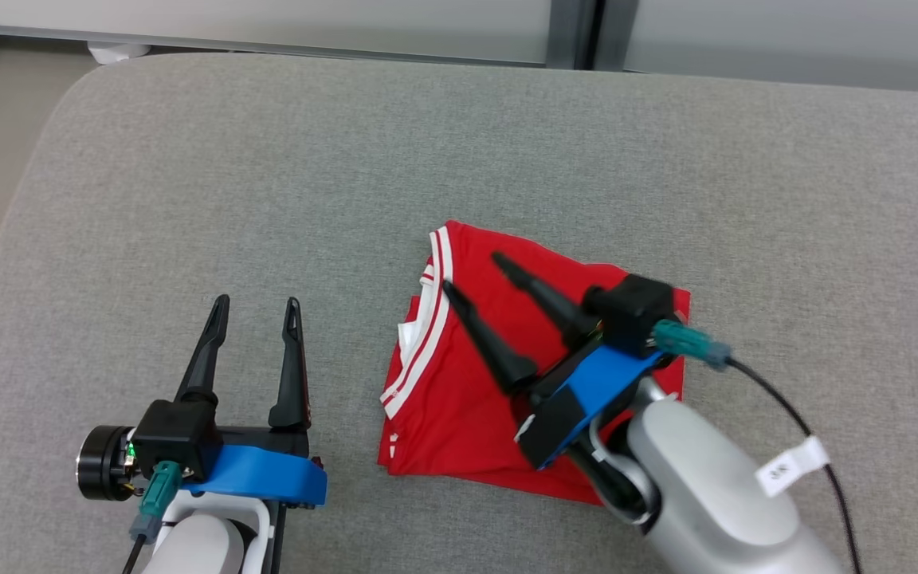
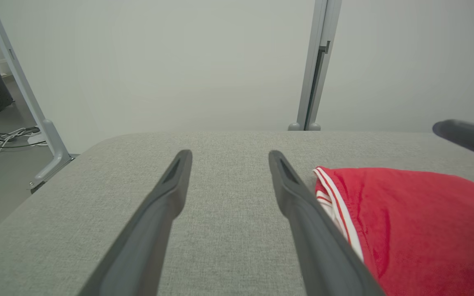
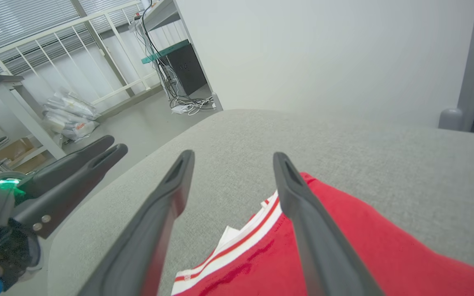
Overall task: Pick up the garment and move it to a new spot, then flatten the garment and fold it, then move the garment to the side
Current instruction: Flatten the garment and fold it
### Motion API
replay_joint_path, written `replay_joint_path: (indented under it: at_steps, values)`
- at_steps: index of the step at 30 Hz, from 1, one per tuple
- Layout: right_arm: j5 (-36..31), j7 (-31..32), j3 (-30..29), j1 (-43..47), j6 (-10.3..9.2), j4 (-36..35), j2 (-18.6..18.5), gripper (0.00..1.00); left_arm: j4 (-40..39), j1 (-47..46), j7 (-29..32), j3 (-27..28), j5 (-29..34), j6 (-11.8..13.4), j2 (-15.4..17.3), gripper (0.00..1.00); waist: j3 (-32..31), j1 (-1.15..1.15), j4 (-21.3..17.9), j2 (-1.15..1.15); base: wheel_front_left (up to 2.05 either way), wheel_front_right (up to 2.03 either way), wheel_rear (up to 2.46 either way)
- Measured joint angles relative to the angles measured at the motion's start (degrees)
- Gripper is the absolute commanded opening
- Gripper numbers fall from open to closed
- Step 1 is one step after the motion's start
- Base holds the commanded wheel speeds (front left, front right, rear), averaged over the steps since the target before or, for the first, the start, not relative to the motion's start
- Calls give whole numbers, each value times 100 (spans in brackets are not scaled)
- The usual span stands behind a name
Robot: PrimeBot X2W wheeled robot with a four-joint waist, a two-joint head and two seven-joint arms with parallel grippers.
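A grey fabric-covered worktop (image 1: 507,143) is seen beneath the garment (image 1: 443,399), with bare cloth left on every side of it. The garment, a red piece with white striped trim, is laid flat in a compact, roughly square fold of several layers, so the last step, moving it aside, is judged to be the one left.

The right gripper (image 1: 472,271) is held just above the garment, with its fingers pointed across the red cloth toward the trimmed edge. Its jaws are spread wide and nothing is gripped between them. The left gripper (image 1: 258,300) is kept beside the garment, off its trimmed side and not touching it. Its jaws are likewise fully parted and empty.

The garment is judged to be light, soft and limp. It is expected to sag and come unfolded if it is lifted by one layer or one corner. A hold is best taken through all layers at a folded edge, ideally at two points. The white striped trim (image 1: 423,343) is likely a little firmer.
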Motion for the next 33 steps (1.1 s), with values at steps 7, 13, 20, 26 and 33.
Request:
replay_joint_path:
  at_steps: [7, 13, 20, 26, 33]
  values:
    - [-637, -356, -1132, 333, 0, -748, -591, 100, 20, 32, -26, 69, 8, 52, 55, 100, -58, 0, -188, 0, 0, 0, 0]
    - [-1046, -242, -2463, 1332, 0, -1494, -829, 100, -32, 207, 3, 116, 5, 100, 180, 100, -178, 0, -502, 0, 0, 0, 0]
    - [-1359, 48, -3426, 2499, 0, -2197, -744, 100, -99, 425, 73, 133, -29, 152, 315, 100, -488, 0, -757, 0, 0, 0, 0]
    - [-1496, 282, -3605, 3111, 0, -2605, -531, 100, -112, 666, 176, 92, -75, 153, 391, 100, -874, -1, -893, 0, 0, 0, 0]
    - [-1596, 521, -3665, 3665, 0, -2980, -323, 100, -123, 998, 314, 29, -109, 176, 512, 100, -1298, -1, -991, -1, 0, 0, 0]
